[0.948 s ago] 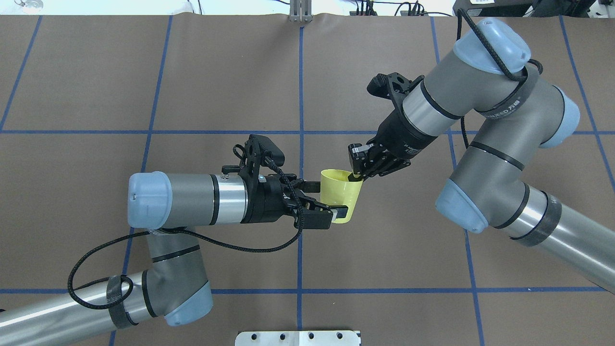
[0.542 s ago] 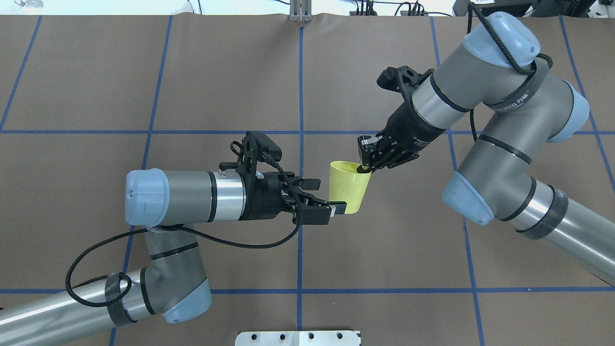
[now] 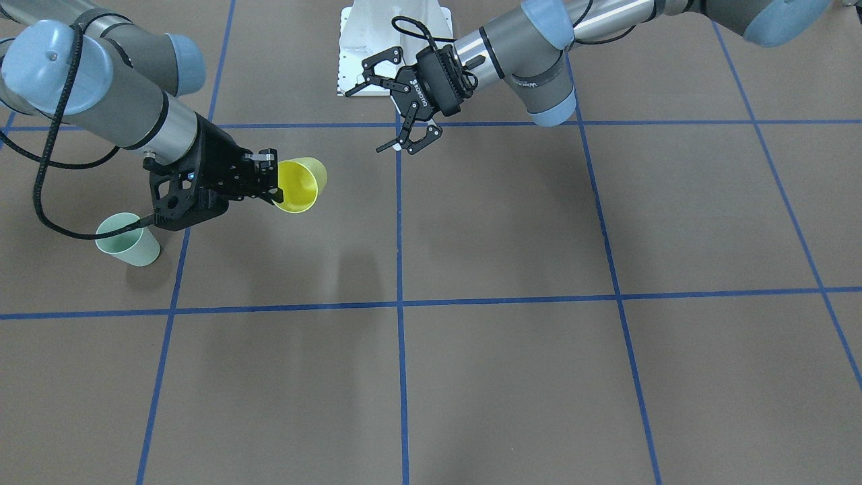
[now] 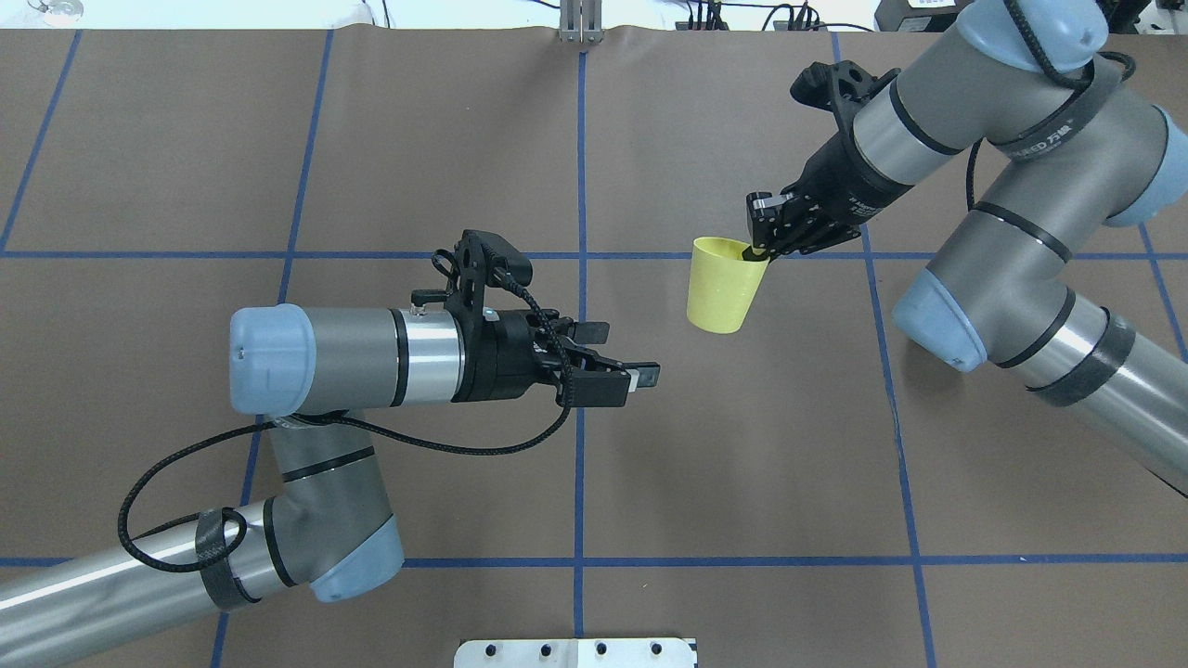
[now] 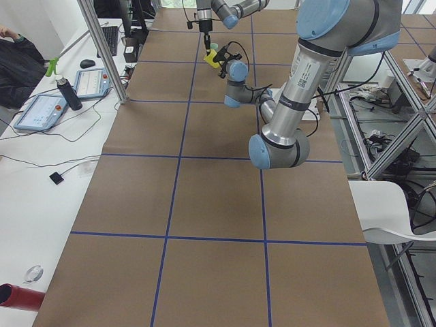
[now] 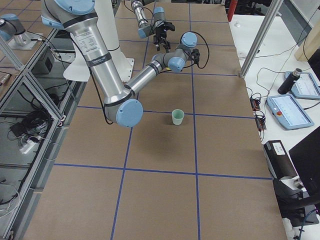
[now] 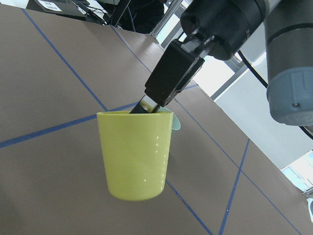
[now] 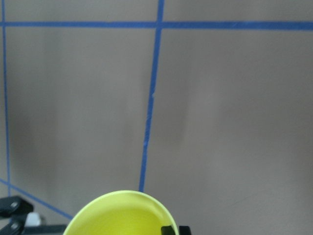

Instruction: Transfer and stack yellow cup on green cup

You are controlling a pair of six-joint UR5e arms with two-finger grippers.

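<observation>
**Yellow cup in the right gripper, short of the green cup**

You have the yellow cup (image 4: 722, 286) hanging from the right gripper (image 4: 756, 250), which is clamped on the rim with 1 finger inside the mouth and 1 against the outer wall. That rim pinch keeps the tapered body and the base free, which is what you need for nesting it into another cup. The left wrist view shows it mouth up and clear of the brown table cover (image 4: 742, 445).

The green cup (image 3: 128, 240) stands upright on the table, mouth open, partly tucked under the right wrist in the front-facing view. Taking the green cup as your reference, the yellow cup is near it but not over it. It sits off to the side toward the table's middle and higher up, with the right gripper's body between the 2 cups.

The left gripper (image 4: 631, 354) lies farther from the green cup, beyond the yellow cup and well apart from both. Its jaws are spread and it holds nothing, so it plays no part in the carry now.

By my reading, the transfer is done and the stack is not. Your next move calls for centring the yellow base over the green mouth before lowering, since an off-centre descent could tip the light green cup.
</observation>
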